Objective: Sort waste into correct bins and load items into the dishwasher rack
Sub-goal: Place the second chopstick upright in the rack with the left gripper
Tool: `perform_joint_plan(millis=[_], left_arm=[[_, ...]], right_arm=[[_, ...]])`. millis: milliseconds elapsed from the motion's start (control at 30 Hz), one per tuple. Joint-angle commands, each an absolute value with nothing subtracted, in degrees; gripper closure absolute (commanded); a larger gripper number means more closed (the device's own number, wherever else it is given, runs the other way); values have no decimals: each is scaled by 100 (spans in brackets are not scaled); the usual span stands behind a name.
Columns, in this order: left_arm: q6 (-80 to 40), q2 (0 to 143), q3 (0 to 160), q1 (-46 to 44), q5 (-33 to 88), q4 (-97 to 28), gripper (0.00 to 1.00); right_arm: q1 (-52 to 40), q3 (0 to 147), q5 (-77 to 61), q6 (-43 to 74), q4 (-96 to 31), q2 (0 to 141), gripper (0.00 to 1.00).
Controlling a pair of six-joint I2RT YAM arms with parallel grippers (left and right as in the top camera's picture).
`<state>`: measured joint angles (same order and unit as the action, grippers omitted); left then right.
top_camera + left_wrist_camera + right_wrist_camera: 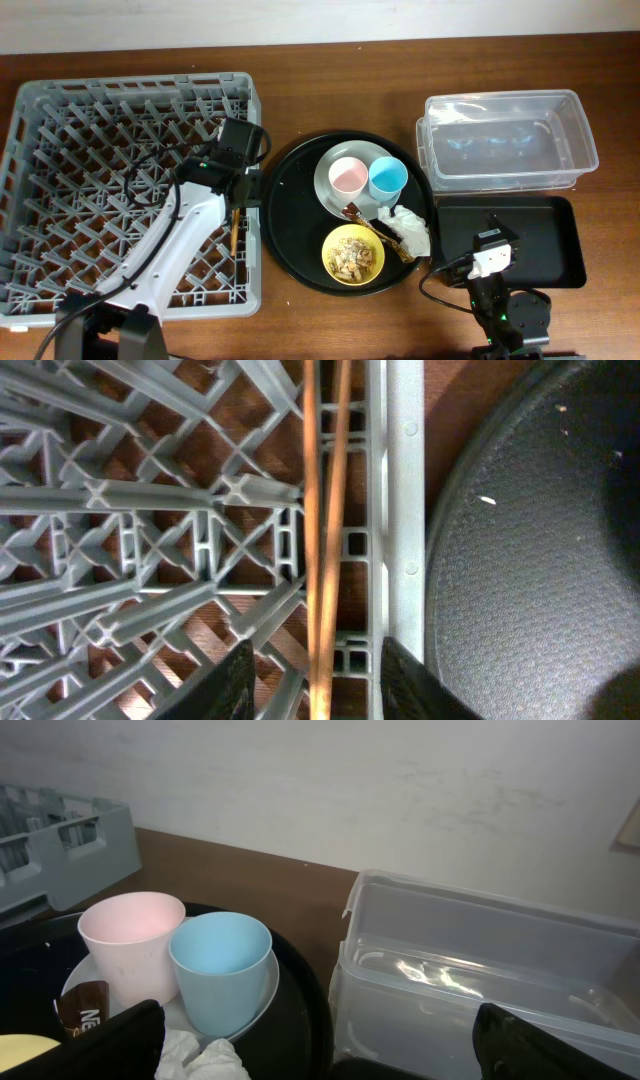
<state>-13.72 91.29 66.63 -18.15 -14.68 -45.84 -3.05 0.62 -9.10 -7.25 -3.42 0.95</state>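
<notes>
Chopsticks (318,540) lie along rack (405,510) edge; left gripper (318,652) points down, fingers (235,688) spread, seemingly empty.

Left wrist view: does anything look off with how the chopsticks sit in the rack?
Slightly. The two chopsticks lie in the rack along its right wall, but not parallel: they splay apart at the far end and meet between the fingers of the open left gripper. Nothing else stands out.

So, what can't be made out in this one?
Chopsticks: overhead, left gripper covers part; left wrist, both ends run off the frame.
Snack wrapper: right wrist, half behind a finger of the right gripper, lettering cut off; overhead, too small.
Yellow bowl: right wrist, only a sliver at the bottom edge.
Black rectangular tray: overhead, right arm covers part.
</notes>
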Motion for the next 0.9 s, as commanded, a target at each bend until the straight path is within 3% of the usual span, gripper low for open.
perform_joint_plan(millis=[0,167,267,300,400,867], left_arm=[[-1319,9139,6648,-1831,-1374,-4571,57],[-1522,8315,6796,-1831,-602,-4622,55],[-1975,6984,6838,-1831,-532,-4766,28],[-1973,6676,6838,-1831,-534,-4838,1],[-1970,6060,6836,-1831,-534,-5166,0],[-1970,6069,6836,-1831,-534,-5221,1]], right_arm=[[-294,32,-926,-661,-366,69,1],[-294,32,-926,-661,-368,69,1],[-294,32,-926,-661,-368,69,1],[-294,32,-926,-661,-368,69,1],[-294,32,-926,-661,-366,69,1],[-294,32,-926,-661,-366,69,1]])
